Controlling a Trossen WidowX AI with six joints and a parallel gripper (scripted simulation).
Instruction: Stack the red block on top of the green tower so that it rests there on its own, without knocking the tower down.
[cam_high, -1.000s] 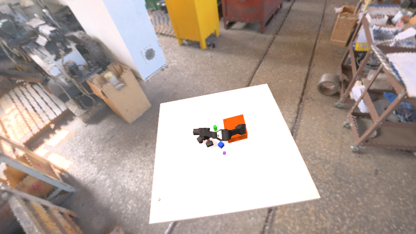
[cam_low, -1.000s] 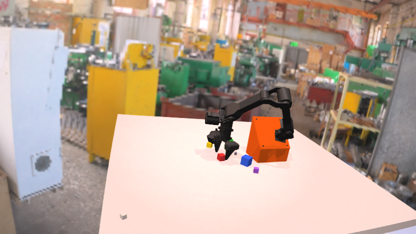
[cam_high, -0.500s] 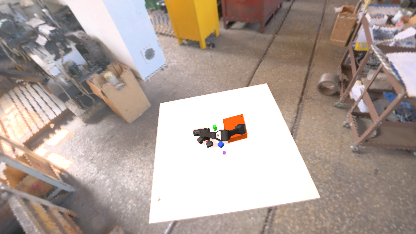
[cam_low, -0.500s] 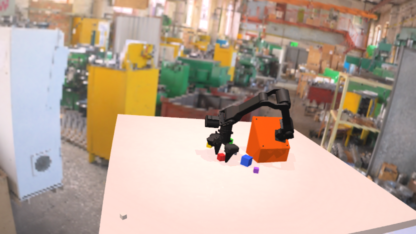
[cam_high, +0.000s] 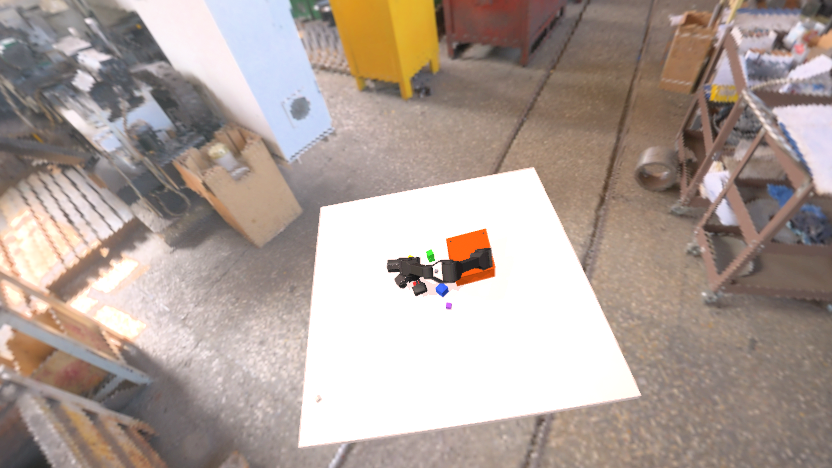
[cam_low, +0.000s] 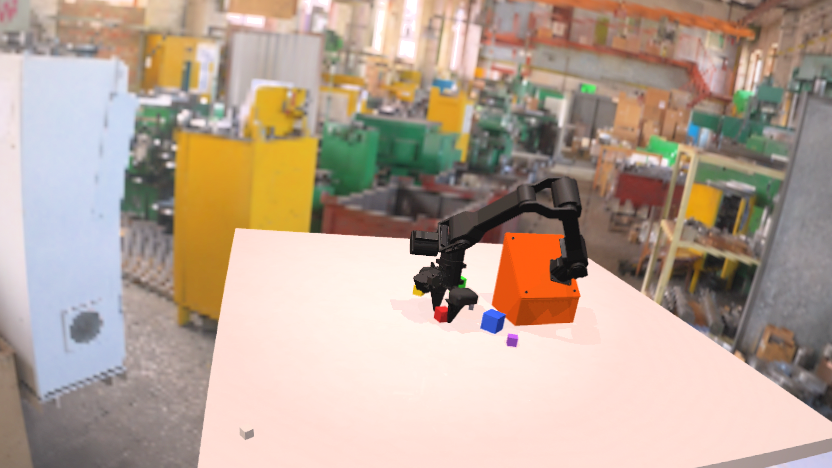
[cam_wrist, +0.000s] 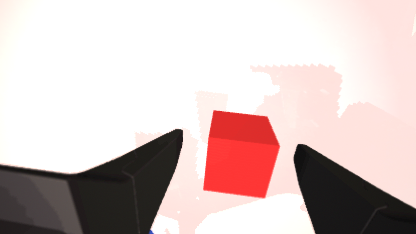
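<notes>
The red block (cam_high: 414, 284) (cam_low: 441, 314) (cam_wrist: 241, 167) sits on the table between the fingers of my gripper (cam_high: 410, 284) (cam_low: 443, 314) (cam_wrist: 238, 143). The gripper points down and is open, its fingers partly drawn in. In the wrist view a gap shows on each side of the block, the right finger's tip a little nearer to it than the left one's. The green tower (cam_high: 430, 256) (cam_low: 463, 282) stands upright in the top view, between the arm and the orange box. In the exterior view the gripper hides most of it.
The blue block (cam_high: 442, 289) (cam_low: 492, 321) lies near the gripper, with the purple block (cam_high: 448, 305) (cam_low: 512, 339) beyond it. A yellow block (cam_low: 417, 291) is partly hidden behind the gripper. The orange box (cam_high: 465, 244) (cam_low: 538, 261) stands by the arm's base. A pale block (cam_high: 318, 398) (cam_low: 246, 433) lies far off.
</notes>
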